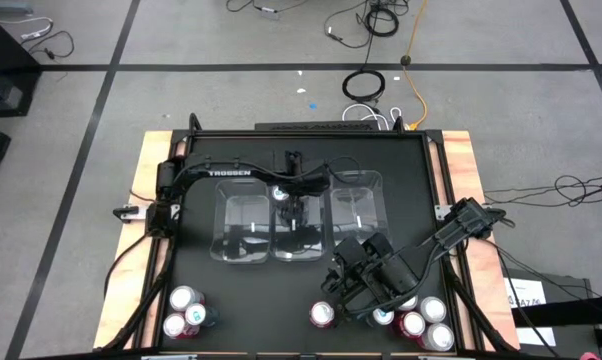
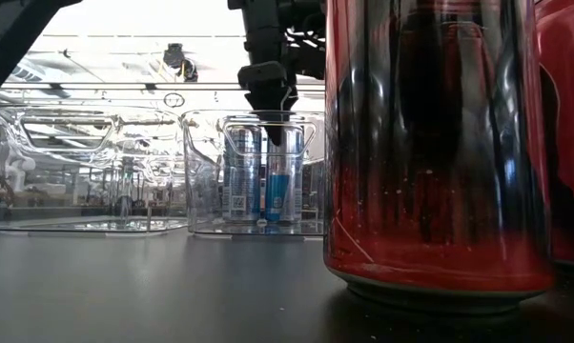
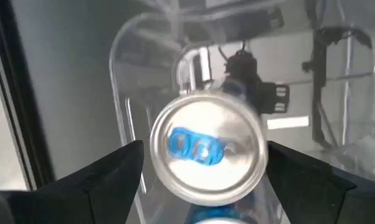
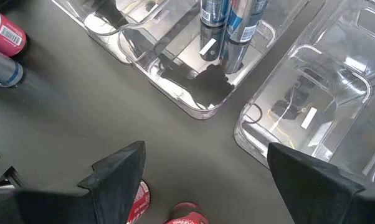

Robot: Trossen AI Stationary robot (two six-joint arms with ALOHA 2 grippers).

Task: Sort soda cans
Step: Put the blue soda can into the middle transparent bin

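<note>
Two blue cans (image 2: 241, 176) stand upright on the floor of the middle clear bin (image 1: 281, 245). My left gripper (image 1: 296, 208) hangs open over that bin. In its wrist view the fingers stand on either side of one can's silver top with a blue tab (image 3: 206, 149), without touching it. My right gripper (image 1: 343, 280) is open above the table's near part, over red cans (image 4: 137, 202). More cans stand in a group at the near left (image 1: 186, 310) and at the near right (image 1: 421, 325). One red can (image 1: 323, 315) stands alone.
The left bin (image 1: 243, 225) and the right bin (image 1: 356, 205) flank the middle one. A red can (image 2: 430, 143) stands close before the low camera and hides much of that view. The bare dark table (image 1: 251, 300) lies between the bins and the near can groups.
</note>
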